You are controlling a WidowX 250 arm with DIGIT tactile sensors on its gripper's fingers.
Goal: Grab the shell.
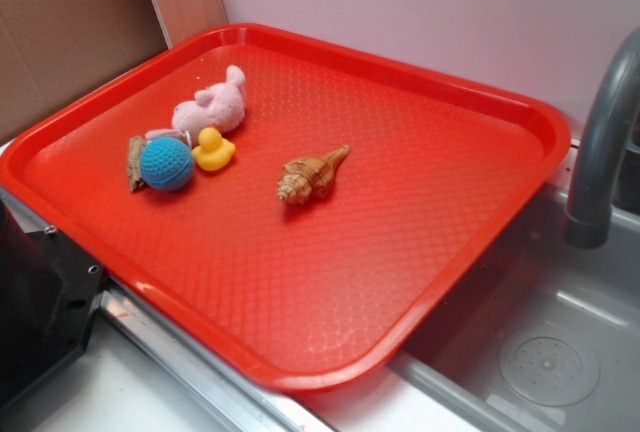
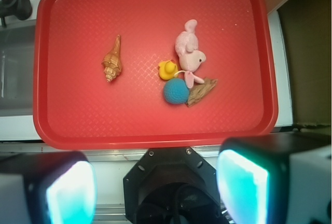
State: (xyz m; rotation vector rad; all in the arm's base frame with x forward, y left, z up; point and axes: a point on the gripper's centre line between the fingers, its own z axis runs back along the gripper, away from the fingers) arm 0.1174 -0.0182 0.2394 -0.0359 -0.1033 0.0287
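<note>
Knobbly tan spiral shell [image 1: 311, 176]; pointed tail

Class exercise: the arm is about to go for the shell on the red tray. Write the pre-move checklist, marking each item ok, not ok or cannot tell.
1. Tan-and-brown spiral conch shell in full view: ok.
2. Shell lying apart from the yellow rubber duck and the other toys: ok.
3. Shell well inside the red plastic tray, away from the rim: ok.
4. Gripper with jaws spread wide: ok.
5. Gripper positioned over the shell: not ok; it sits back beyond the tray's near edge.
6. Shell steady on the tray: cannot tell.
</note>
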